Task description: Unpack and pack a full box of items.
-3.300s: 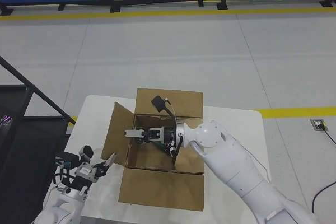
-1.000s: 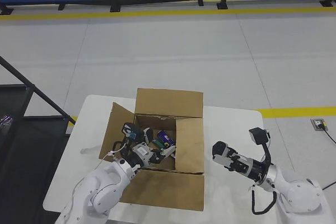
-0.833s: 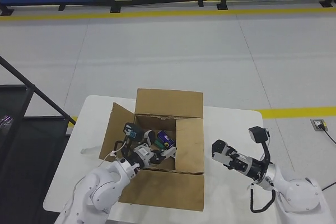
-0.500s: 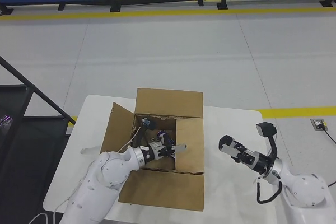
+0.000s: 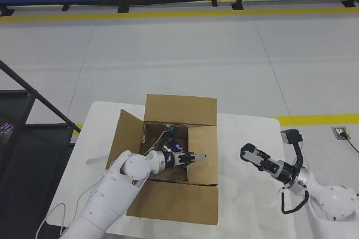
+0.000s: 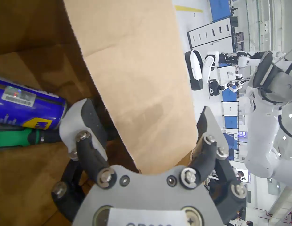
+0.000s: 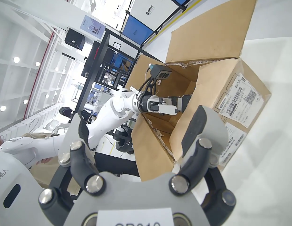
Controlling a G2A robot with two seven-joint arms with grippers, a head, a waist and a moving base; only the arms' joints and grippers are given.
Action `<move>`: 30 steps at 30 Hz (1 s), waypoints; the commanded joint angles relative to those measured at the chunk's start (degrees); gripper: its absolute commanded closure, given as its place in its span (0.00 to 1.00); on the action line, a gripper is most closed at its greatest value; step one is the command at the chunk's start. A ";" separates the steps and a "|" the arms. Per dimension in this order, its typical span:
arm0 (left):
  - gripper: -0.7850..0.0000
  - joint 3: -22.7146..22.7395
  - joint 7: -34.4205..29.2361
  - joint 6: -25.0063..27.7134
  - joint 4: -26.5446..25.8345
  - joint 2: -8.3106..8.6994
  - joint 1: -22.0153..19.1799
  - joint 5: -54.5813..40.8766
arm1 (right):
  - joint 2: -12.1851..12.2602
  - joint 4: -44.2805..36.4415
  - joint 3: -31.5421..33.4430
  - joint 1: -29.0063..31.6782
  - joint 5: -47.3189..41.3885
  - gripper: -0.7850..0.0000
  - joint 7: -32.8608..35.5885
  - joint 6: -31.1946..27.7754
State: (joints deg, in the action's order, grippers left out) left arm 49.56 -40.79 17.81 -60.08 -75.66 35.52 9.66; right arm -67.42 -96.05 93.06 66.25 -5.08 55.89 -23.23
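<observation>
Flap [image 6: 136, 59] hides most box [image 5: 173, 203] contents except a blue can [image 6: 26, 111]; left gripper [image 5: 194, 157] straddles the flap, fingers spread, while right gripper [image 5: 249, 152] hovers beside the box, fingers apart.

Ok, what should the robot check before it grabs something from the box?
1. Left gripper open: ok.
2. Left gripper lined up on a thing: not ok, a cardboard flap sits between its fingers.
3. Things to grab: ok, a blue can and a green thing lie inside the box.
4. Right gripper free: ok, open and empty, over the table beside the box.
5. More things under the flap: cannot tell.
</observation>
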 commanded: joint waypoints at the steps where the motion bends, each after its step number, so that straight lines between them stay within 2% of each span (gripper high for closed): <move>1: 0.00 -0.39 -0.02 1.45 1.05 -0.42 -0.20 -1.75 | 0.13 0.03 -0.22 -0.16 0.03 0.00 -0.10 0.09; 5: 0.00 -0.38 -0.71 3.91 2.69 -0.81 -0.67 -3.76 | 0.41 0.06 -0.61 -0.40 -0.03 0.00 -0.37 -0.05; 9: 0.00 1.11 -0.55 5.64 1.94 -0.59 -0.21 -5.43 | 0.65 -0.13 -0.99 -0.37 -0.33 0.00 -0.81 -0.38; 14: 0.00 3.83 -1.01 6.79 -2.44 0.25 1.92 -6.97 | 0.96 -0.41 -1.28 -0.38 -0.77 0.00 -1.45 -0.65; 22: 0.00 6.49 1.23 5.12 -12.63 1.19 5.57 -5.32 | 1.51 -0.95 -0.03 0.55 -2.01 0.00 -3.51 -1.68; 27: 0.00 5.16 5.24 3.73 -16.95 0.66 5.89 -3.05 | 1.88 -1.47 3.03 3.01 -4.33 0.00 -6.61 -3.65; 30: 0.00 2.83 8.25 3.06 -17.38 -0.20 4.78 -1.20 | 2.18 -1.90 5.70 5.16 -5.77 0.00 -7.91 -4.76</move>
State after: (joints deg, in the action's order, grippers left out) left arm 53.35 -33.76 21.05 -77.52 -75.53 40.76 7.86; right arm -65.34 -97.84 97.80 70.72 -10.36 48.38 -27.69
